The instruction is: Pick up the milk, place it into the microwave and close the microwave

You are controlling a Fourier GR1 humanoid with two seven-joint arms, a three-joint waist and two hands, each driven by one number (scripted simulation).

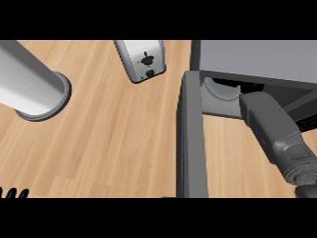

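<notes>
Microwave (264, 58) is standing open, door (192, 139) swung out over the counter; right forearm (274, 125) is reaching inside; right hand and milk are hidden there, so I cannot tell the finger state; probably placing; next calls for releasing, withdrawing, then swinging the door shut; left hand (9, 193) is resting at the lower-left edge, fingers straight.

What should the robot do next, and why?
Probably draw the grey right forearm back clear of the grey microwave: it lies across the opening, the milk is out of sight, and the open dark door cannot swing shut past it.

No legible text, label or number anywhere.
</notes>
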